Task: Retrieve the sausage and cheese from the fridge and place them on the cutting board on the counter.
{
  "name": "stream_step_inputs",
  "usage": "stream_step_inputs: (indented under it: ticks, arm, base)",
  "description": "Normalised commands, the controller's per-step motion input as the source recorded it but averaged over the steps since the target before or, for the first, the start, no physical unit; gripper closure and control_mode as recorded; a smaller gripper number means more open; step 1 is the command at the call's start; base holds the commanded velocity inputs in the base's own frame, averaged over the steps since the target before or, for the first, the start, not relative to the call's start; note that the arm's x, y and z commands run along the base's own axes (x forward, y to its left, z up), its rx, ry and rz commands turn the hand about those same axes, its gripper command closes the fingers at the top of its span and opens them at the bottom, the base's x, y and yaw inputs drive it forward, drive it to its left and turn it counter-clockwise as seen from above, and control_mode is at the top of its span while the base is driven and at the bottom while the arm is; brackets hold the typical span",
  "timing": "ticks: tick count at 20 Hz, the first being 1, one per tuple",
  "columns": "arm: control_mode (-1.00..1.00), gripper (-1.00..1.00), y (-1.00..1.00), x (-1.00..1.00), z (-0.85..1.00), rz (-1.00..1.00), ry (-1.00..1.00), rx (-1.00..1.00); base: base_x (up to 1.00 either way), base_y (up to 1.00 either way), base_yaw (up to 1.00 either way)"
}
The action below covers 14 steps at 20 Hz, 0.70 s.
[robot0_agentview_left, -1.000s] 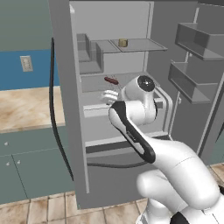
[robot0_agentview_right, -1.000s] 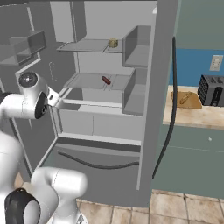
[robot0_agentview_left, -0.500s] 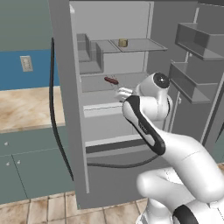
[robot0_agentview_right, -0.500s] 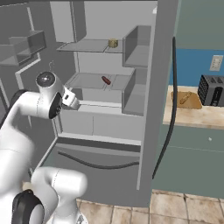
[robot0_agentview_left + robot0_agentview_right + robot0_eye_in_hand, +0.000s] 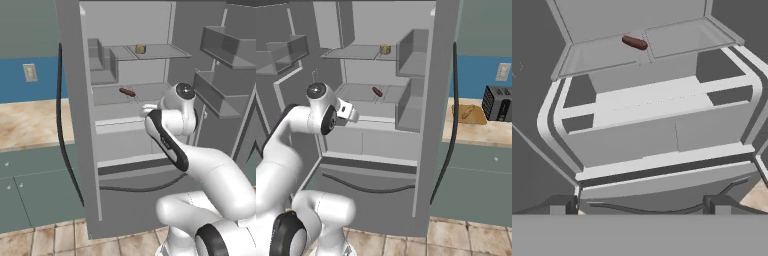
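Observation:
The fridge [image 5: 75, 125] stands with both doors open. The sausage [image 5: 127, 92] [image 5: 377, 91] [image 5: 634, 42], a slim dark red link, lies on the middle shelf. On the upper shelf sits the cheese [image 5: 141, 48] [image 5: 385, 49], a small tan chunk. My gripper [image 5: 148, 107] [image 5: 350, 113] [image 5: 640, 205] hangs open and empty just in front of the drawers, below and short of the sausage. The cutting board [image 5: 468, 114] lies on the counter [image 5: 481, 131] to the fridge's right, with a pale stick-shaped item on it.
A black-and-silver toaster [image 5: 498, 102] stands to the right of the board. The fridge doors carry grey bins [image 5: 220, 45] [image 5: 286, 50] on either side of the arm. The open right door's bins stand in front of the shelves' right part. A beige worktop [image 5: 25, 122] runs left of the fridge.
The arm has shifted a little further toward the fridge's inside, keeping the hand at about the same height in front of the drawers under the sausage. The jaws stayed open.

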Motion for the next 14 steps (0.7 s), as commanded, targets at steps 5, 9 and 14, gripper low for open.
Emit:
stream_step_inputs:
  ticks: [5, 9, 14]
  arm:
    - [-1.00, -1.00, -0.13, 0.01, -0.06, 0.00, 0.01, -0.09]
    - [-1.00, -1.00, 0.00, 0.00, 0.00, 0.00, 0.00, 0.00]
    - [-1.00, -1.00, 0.00, 0.00, 0.00, 0.00, 0.00, 0.00]
  base:
    - [0.00, 0.00, 0.00]
    - [0.00, 0.00, 0.00]
    - [0.00, 0.00, 0.00]
